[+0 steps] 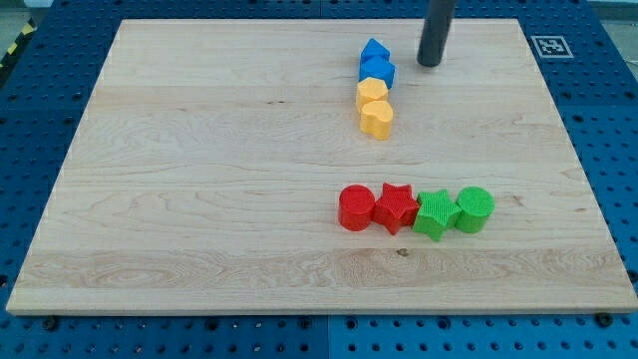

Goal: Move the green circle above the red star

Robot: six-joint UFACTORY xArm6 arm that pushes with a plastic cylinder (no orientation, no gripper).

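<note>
My tip point(430, 63), an end effector grasping nothing, rests on the surface point(199, 179); the green circle point(476, 209) sits well below it, the red star point(396, 207) lower-left.

Pale wooden board point(199, 179): light grain streaks, smooth, matt finish, one small dark knot near the view's bottom. Surrounding blue perforated base point(608, 120): looks like painted metal, slight sheen. Blocks look like plastic, matt, with smooth, plain sides: green circle point(476, 208), green star point(435, 213), red star point(396, 207), red circle point(356, 207), two yellow blocks point(374, 108), two blue blocks point(376, 62). My tip point(429, 64): dark rod, smooth, dull satin look.
</note>
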